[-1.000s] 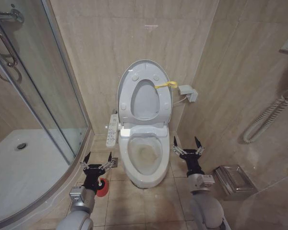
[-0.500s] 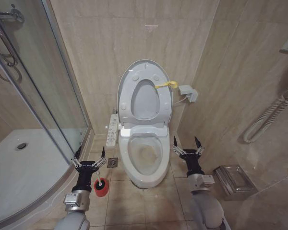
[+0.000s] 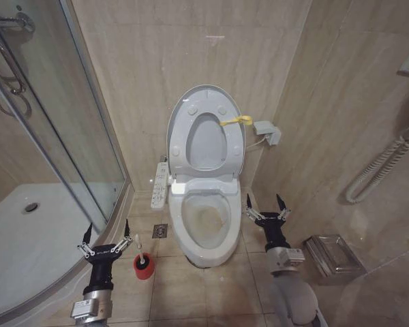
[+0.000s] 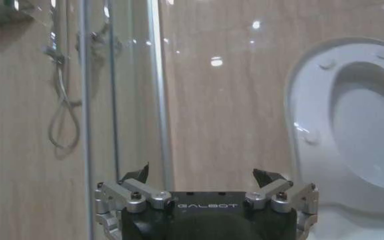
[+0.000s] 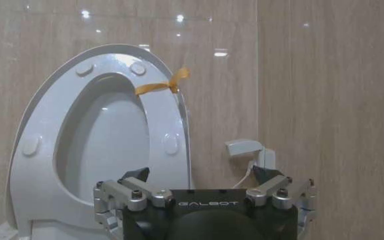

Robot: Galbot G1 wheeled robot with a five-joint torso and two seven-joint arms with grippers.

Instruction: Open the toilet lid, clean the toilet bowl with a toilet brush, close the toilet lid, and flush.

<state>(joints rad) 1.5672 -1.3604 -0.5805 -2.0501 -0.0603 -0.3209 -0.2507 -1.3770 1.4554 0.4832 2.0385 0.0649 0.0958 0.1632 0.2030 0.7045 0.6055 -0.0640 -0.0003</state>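
The toilet lid [image 3: 206,129] stands raised against the back wall with the ring seat up against it and a yellow strap [image 3: 235,121] at its edge. Below it, the toilet bowl [image 3: 206,221] lies uncovered, with a yellowish stain inside. The toilet brush [image 3: 138,246] stands in its red cup [image 3: 144,267] on the floor left of the bowl. My left gripper [image 3: 108,229] is open and empty, just left of the cup. My right gripper [image 3: 264,203] is open and empty, right of the bowl. The right wrist view shows the lid [image 5: 105,130] beyond that gripper [image 5: 200,173]. The left wrist view shows its gripper [image 4: 202,173] and the lid [image 4: 352,115].
A glass shower door [image 3: 68,136] and a white shower tray [image 3: 27,245] close off the left side. A control panel [image 3: 160,184] hangs beside the bowl, above a floor drain [image 3: 160,231]. On the right are a metal box [image 3: 330,253], a hose [image 3: 375,170] and a wall fitting [image 3: 267,129].
My left gripper has moved left and toward me, off the red cup, so the brush and cup now show fully. The right gripper has not moved.
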